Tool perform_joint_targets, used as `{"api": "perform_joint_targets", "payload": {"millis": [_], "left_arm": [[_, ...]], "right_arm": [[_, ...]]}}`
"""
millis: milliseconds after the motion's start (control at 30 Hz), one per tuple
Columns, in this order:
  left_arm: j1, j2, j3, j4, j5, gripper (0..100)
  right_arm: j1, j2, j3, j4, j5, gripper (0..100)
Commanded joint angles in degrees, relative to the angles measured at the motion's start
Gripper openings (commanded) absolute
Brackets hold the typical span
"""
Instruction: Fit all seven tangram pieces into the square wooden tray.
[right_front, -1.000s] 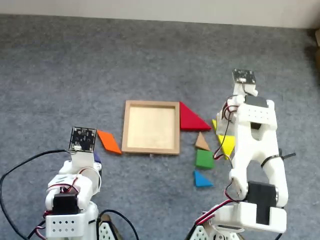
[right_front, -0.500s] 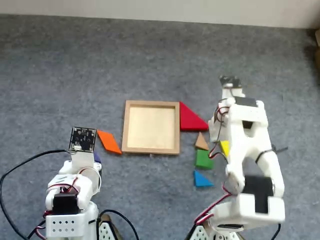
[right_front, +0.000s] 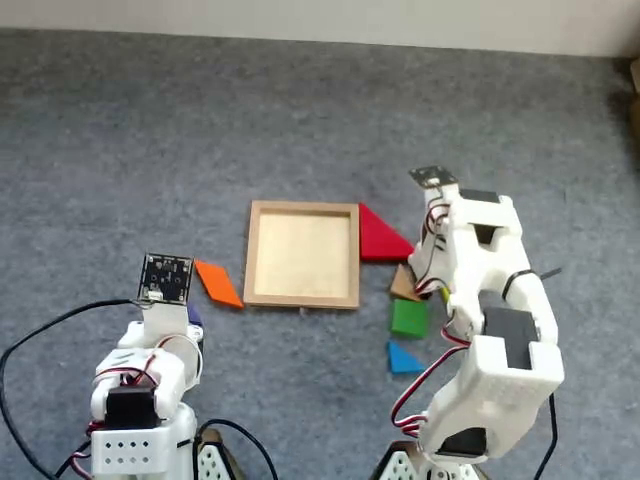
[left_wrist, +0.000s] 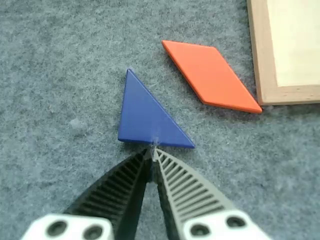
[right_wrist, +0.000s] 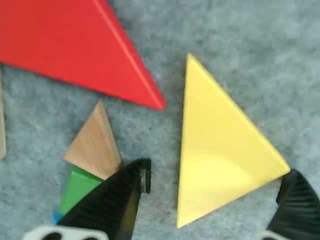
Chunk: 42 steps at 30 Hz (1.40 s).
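The right fingers stand spread with the yellow triangle between them, seemingly lined up to pinch it. The left fingers are pressed together, tips at the blue triangle; the wooden tray lies beyond it, unfilled.

We see a grey surface, seemingly carpet or felt. On it lies the square wooden tray. Just left of it lies an orange parallelogram, and a dark blue triangle lies nearer than that. A red triangle lies at the tray's far right corner. Nearer come a tan triangle, a green square and a light blue triangle. A yellow triangle lies right of the tan one.
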Motion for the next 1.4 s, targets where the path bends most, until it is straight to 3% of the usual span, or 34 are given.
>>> {"api": "perform_joint_targets", "payload": {"millis": [0, 200, 700, 1033, 1233, 1367], "left_arm": [[-0.48, -0.04, 1.19, 0.18, 0.53, 3], [-0.48, -0.04, 1.19, 0.18, 0.53, 3], [-0.48, -0.04, 1.19, 0.18, 0.53, 3], [-0.48, -0.04, 1.19, 0.18, 0.53, 3], [-0.48, -0.04, 1.19, 0.18, 0.53, 3], [-0.48, -0.04, 1.19, 0.18, 0.53, 3]], "right_arm": [[1.27, -0.22, -2.86, 0.13, 2.02, 37.7], [1.45, -0.22, -2.95, 0.04, 5.1, 28.1], [3.74, -0.31, -11.12, 0.57, 5.36, 27.8], [-0.31, -0.13, -11.56, 0.31, 5.54, 27.9], [-0.13, -0.04, -11.56, 0.13, 5.27, 37.8], [0.75, -0.04, -11.56, 0.13, 5.27, 38.9]]}}
